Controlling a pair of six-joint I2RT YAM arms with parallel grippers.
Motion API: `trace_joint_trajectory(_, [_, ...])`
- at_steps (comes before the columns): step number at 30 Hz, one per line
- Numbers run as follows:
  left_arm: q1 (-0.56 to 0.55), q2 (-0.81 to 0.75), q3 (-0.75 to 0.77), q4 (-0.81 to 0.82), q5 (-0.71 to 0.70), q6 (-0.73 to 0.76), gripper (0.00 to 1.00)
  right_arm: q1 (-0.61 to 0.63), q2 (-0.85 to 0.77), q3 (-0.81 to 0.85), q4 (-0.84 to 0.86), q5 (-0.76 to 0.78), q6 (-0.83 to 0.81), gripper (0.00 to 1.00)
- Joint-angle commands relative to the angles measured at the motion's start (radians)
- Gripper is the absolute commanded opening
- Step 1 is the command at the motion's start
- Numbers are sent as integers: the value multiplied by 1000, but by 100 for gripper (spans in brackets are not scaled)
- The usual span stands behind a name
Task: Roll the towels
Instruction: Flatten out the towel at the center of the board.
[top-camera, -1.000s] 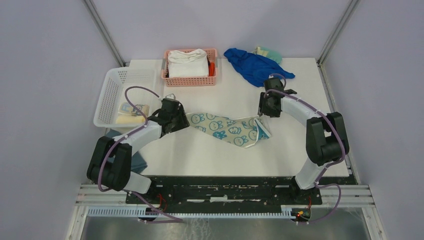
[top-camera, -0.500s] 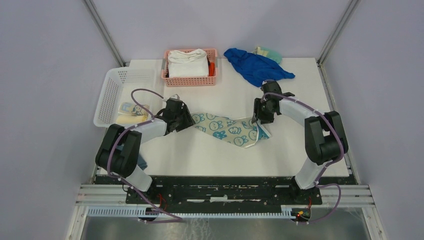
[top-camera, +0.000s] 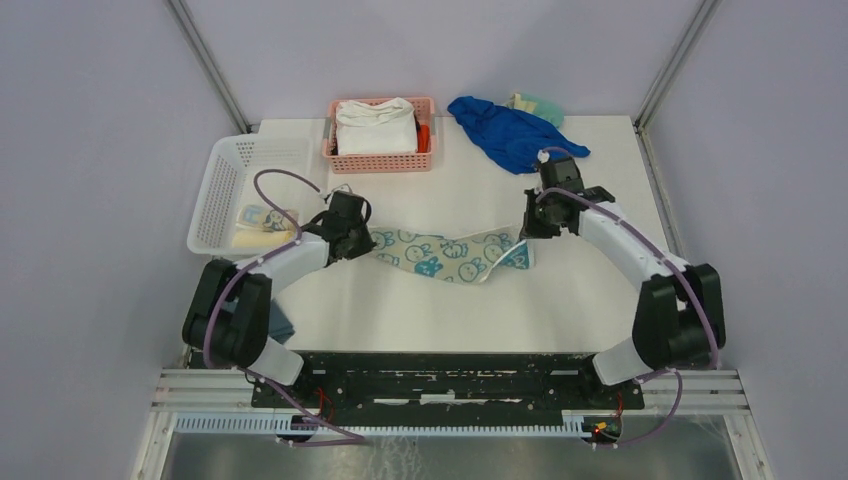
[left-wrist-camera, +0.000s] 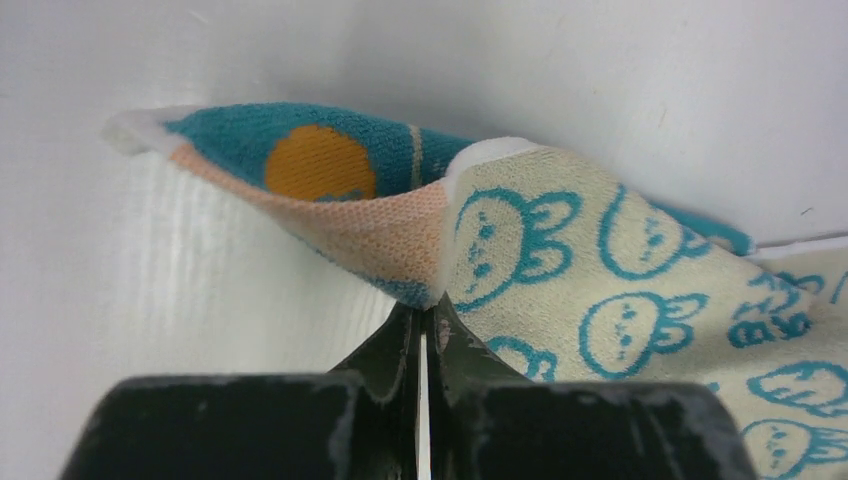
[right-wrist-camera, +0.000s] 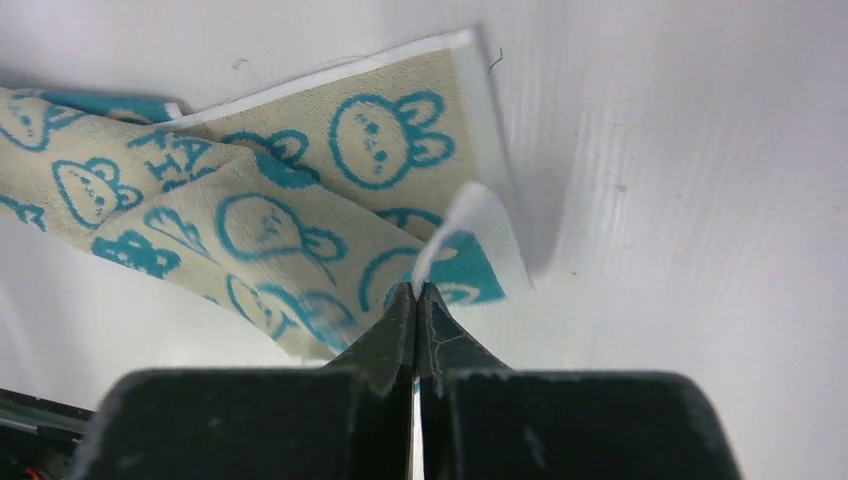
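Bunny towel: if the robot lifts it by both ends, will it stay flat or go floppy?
Probably floppy: the towel twists and folds between the left gripper and right gripper, so its middle would likely sag. It looks thin and light, so the two pinches should hold it.

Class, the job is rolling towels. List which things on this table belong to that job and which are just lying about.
Job: rabbit-face towel; yellow towel and patterned towel, both in the white basket.
Lying about: pink basket with white folded cloth; blue cloth; pale green cloth.
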Motion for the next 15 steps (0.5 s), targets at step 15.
trace_joint_trajectory(15, [-36,19,634,-762,-176,456,20,4,-306,80,-44,76,-10,1])
